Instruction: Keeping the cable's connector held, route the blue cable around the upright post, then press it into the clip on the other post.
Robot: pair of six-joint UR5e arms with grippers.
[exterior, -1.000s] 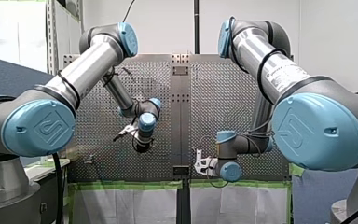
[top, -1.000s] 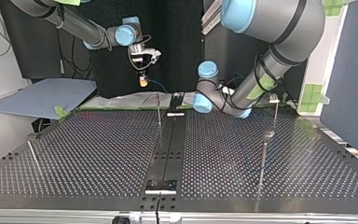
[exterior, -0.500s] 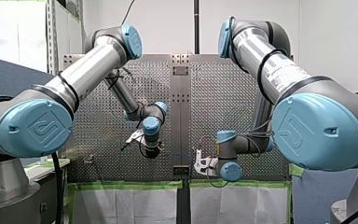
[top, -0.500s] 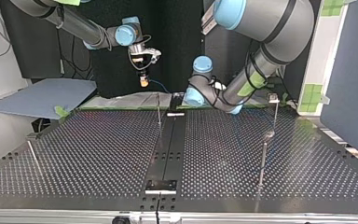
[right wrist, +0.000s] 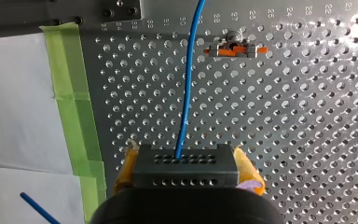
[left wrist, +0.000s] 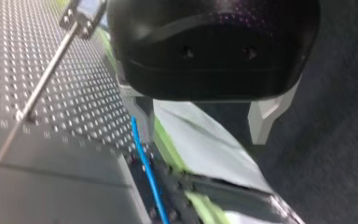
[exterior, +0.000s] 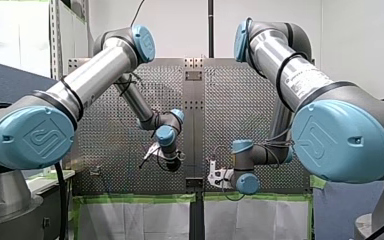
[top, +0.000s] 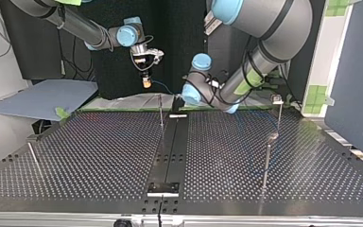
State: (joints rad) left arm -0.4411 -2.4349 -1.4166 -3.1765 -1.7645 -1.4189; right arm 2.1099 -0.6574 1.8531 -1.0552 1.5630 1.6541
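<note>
Blue cable [right wrist: 186, 93] straight ahead from connector [right wrist: 185, 161] (black block, clenched in my right pincer [right wrist: 185, 170]).

The dark perforated metal table [top: 99, 156] carries a smooth black strip [top: 170, 151] down the middle of the top view. On the table stand a thin upright metal post [top: 161, 112] at upper centre, a second plain post [top: 266, 163] at right, a clip-topped post [top: 279, 116] behind it, and a thin rod [top: 34, 160] at lower left.
</note>
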